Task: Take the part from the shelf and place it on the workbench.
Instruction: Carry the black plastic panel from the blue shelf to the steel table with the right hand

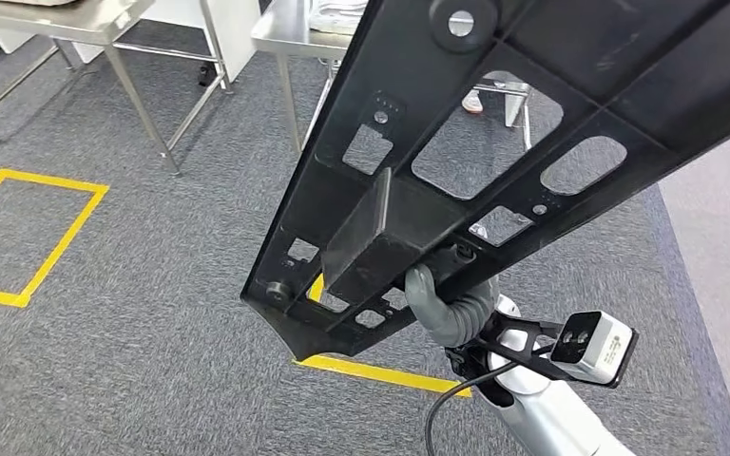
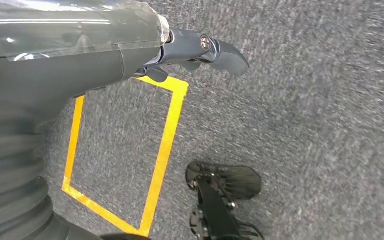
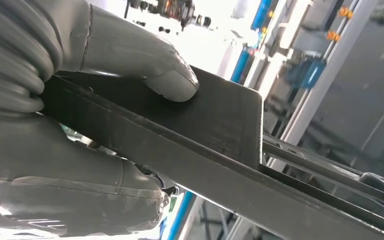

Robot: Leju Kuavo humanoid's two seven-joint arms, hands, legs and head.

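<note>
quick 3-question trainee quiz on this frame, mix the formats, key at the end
1. True or false: the right hand grips the long black plastic part with cut-outs.
2. The yellow tape squares lie on: A) grey carpet B) a steel table C) a shelf.
3. Fill in: the left hand holds ____.

Key: 1 true; 2 A; 3 nothing.

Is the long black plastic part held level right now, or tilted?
Tilted: the long black plastic part slants across the head view, gripped near its lower end by the right hand.
</note>
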